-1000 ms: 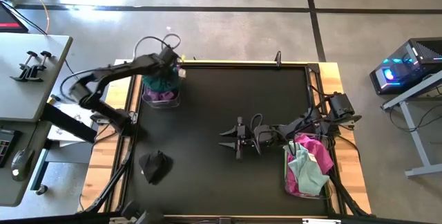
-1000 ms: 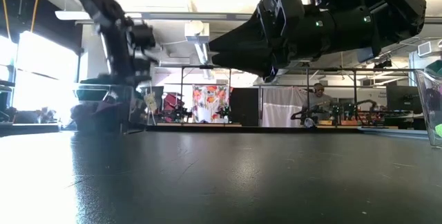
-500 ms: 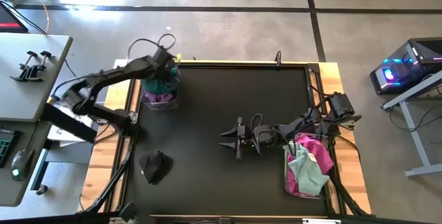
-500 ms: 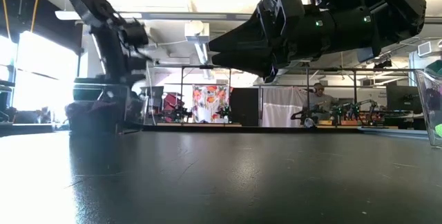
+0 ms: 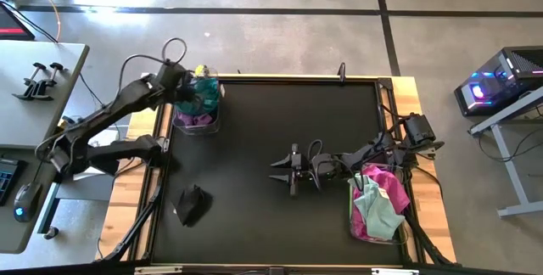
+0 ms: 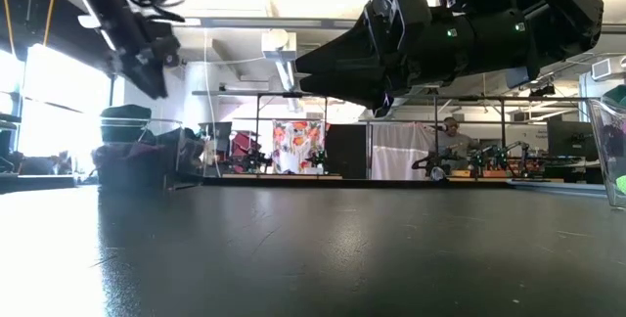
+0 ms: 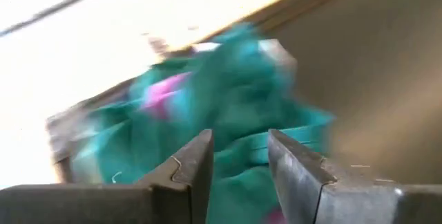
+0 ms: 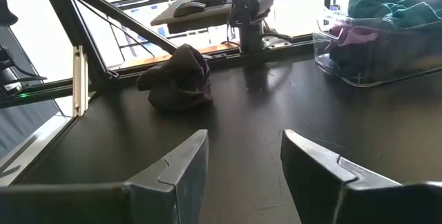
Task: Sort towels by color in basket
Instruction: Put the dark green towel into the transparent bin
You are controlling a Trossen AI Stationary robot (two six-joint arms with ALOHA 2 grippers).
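In the high view a clear basket (image 5: 197, 115) at the table's far left corner holds a teal towel (image 5: 202, 97) on top of purple ones. My left gripper (image 5: 187, 86) hovers open just above that basket's left rim; its wrist view shows the teal towel (image 7: 242, 92) below the open fingers (image 7: 238, 148), with a pink patch beside it. A black towel (image 5: 191, 203) lies crumpled on the table's near left. My right gripper (image 5: 278, 170) waits open over mid-table, pointing left at the black towel (image 8: 176, 79). A second basket (image 5: 377, 203) at the right holds pink, magenta and mint towels.
The dark mat (image 5: 280, 122) is bare between the two baskets and the black towel. A raised black frame edges the mat. In the low view the right arm (image 6: 460, 33) fills the upper right, and the left basket (image 6: 137, 151) stands far left.
My left gripper has risen from the far left basket and drawn back toward the table's left edge, the arm folding away. The teal towel has stayed in that basket. The right arm has kept still.
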